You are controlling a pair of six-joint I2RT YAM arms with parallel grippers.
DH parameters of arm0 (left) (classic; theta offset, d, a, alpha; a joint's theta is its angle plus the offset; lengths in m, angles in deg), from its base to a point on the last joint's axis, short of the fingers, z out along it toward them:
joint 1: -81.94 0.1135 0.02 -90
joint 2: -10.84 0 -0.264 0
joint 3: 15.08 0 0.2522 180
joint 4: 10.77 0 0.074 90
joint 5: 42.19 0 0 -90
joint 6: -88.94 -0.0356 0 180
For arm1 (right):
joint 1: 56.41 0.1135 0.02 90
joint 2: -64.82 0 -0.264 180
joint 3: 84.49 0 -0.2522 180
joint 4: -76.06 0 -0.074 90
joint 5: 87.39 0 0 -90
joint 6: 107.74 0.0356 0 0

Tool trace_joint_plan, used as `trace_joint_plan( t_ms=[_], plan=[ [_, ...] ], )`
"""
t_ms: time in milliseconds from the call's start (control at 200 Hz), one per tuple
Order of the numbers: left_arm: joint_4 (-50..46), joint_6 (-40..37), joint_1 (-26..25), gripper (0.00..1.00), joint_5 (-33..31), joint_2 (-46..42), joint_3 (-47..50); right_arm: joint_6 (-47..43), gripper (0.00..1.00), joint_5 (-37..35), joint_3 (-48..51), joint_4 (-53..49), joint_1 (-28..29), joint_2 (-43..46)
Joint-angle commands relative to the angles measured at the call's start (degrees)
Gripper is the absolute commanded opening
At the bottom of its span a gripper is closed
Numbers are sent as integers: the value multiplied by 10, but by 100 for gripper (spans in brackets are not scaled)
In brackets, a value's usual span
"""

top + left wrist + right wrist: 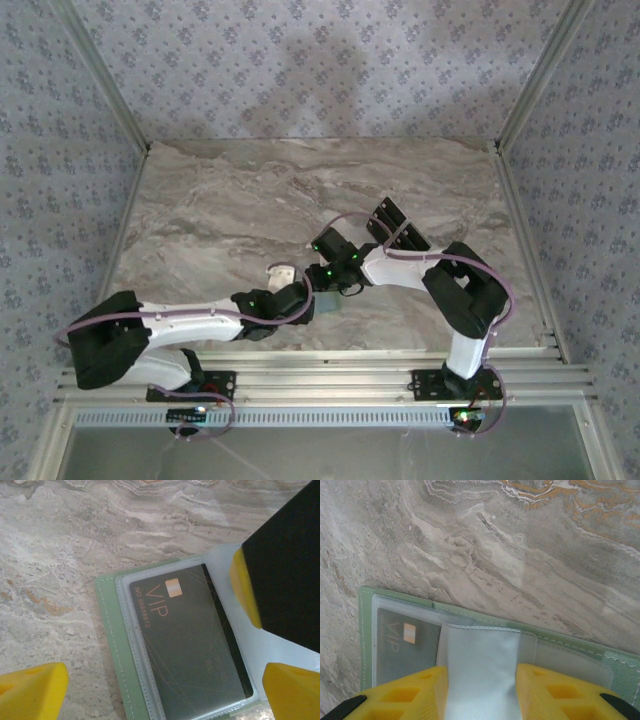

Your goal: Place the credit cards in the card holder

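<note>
Should the right gripper [482, 692] lose its pinch on the card holder flap [480, 652], it could drop shut under the spread left gripper [162, 692].

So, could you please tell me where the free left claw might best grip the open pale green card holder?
Likely its bare stitched outer border, the left claw coming from the marble tabletop side. The pale green card holder lies flat and open, a black VIP card fills the clear sleeve, and the right claw straddles its pale flap.
</note>
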Motion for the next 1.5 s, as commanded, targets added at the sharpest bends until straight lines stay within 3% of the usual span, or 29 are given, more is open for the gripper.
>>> trace_joint_plan(
  t_ms=[0,485,1009,1494],
  plan=[
    [11,-6,-5,100,-15,18,-27,10,43,8,11,-21,6,-21],
    [-4,11,-5,99,-43,74,-31,12,43,19,-4,-29,6,-16],
    [0,16,-5,99,-38,90,-29,25,44,2,36,-34,-35,96],
    [-3,19,-6,99,-39,90,-28,34,44,18,57,5,-31,51]
  ],
)
